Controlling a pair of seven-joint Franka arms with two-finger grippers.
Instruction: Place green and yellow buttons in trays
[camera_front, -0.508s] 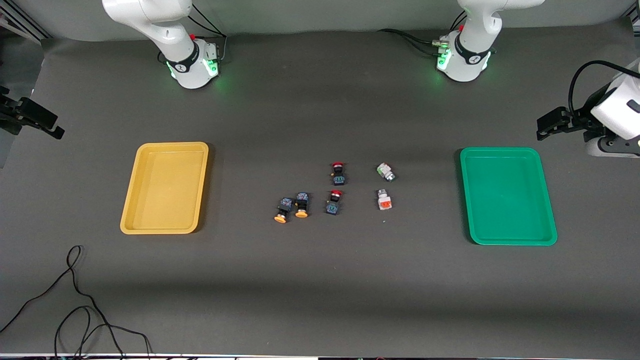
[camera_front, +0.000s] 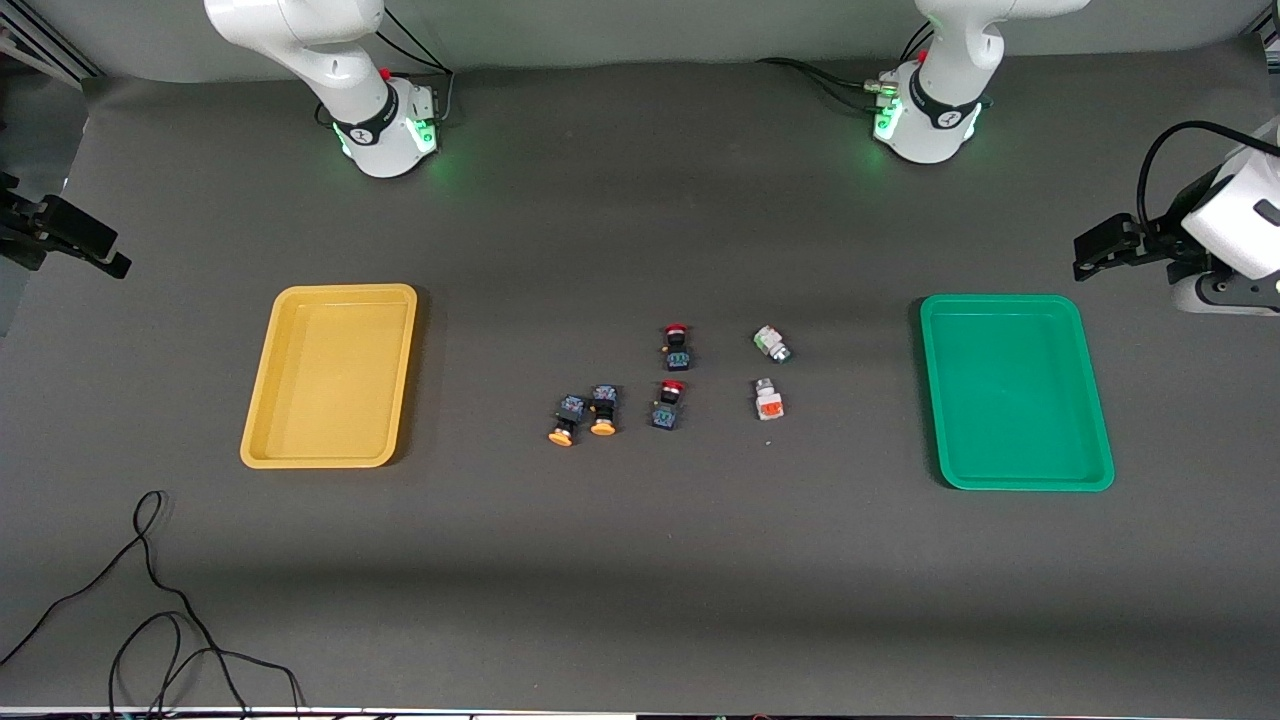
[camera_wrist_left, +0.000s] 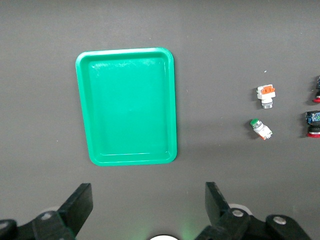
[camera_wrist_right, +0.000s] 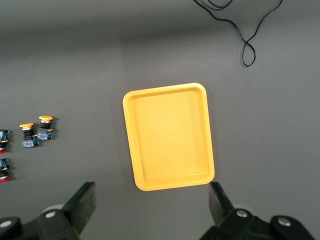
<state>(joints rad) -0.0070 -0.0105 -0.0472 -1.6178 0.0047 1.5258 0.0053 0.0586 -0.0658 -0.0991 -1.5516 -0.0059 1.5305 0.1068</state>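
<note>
Two dark buttons with yellow-orange caps (camera_front: 562, 420) (camera_front: 603, 410) lie mid-table, side by side; they also show in the right wrist view (camera_wrist_right: 28, 135) (camera_wrist_right: 45, 127). A white green-marked button (camera_front: 771, 343) (camera_wrist_left: 260, 128) and a white orange-red-marked one (camera_front: 768, 399) (camera_wrist_left: 266, 95) lie toward the green tray (camera_front: 1015, 390) (camera_wrist_left: 127, 105). The yellow tray (camera_front: 330, 375) (camera_wrist_right: 170, 135) is empty, and so is the green one. My left gripper (camera_front: 1095, 250) (camera_wrist_left: 148, 192) hangs open and empty, high over the table by the green tray. My right gripper (camera_front: 60, 235) (camera_wrist_right: 152, 192) hangs open and empty, high by the yellow tray.
Two dark switches with red caps (camera_front: 677, 346) (camera_front: 668, 404) lie between the yellow-capped and the white buttons. A black cable (camera_front: 150, 600) loops on the table near the front camera, at the right arm's end. The arm bases (camera_front: 385, 130) (camera_front: 925, 120) stand along the table's edge.
</note>
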